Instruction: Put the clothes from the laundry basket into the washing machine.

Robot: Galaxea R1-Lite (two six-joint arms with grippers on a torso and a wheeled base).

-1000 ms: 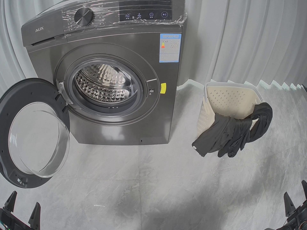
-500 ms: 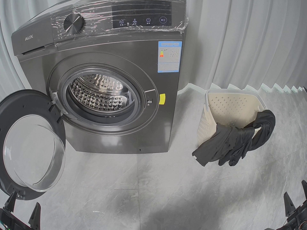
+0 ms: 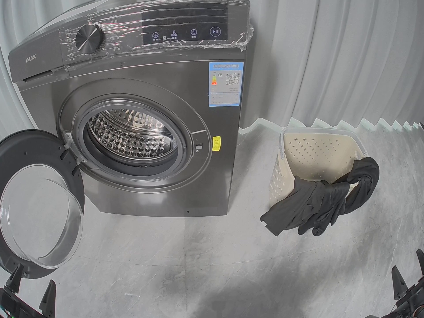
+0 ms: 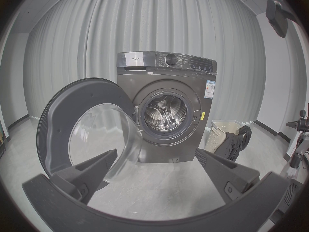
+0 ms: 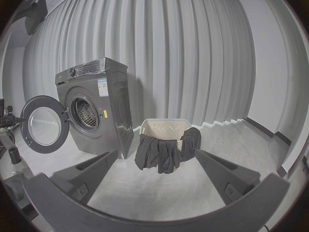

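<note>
The left gripper sits low at 7 o'clock in the head view, its fingers spread wide with nothing between them. Just above it, at 9 o'clock, the round door hangs swung fully open. To the door's right, at 11 o'clock, stands the washing machine, and its steel drum looks bare inside. At 3 o'clock the laundry basket stands on the floor, just beside the machine's right flank. The dark clothes are draped over its near rim, with one end hanging down toward the floor at 4 o'clock. The right gripper rests at 5 o'clock, likewise spread and empty, well apart from the basket.

Over the last second the whole head view has shifted, with the machine sliding left and down in the picture. That is the camera moving, not the things. Both grippers keep their place in the frame, and the clothes lie as they did. So I judge the robot is still lining itself up, and no garment has been lifted yet.
</note>
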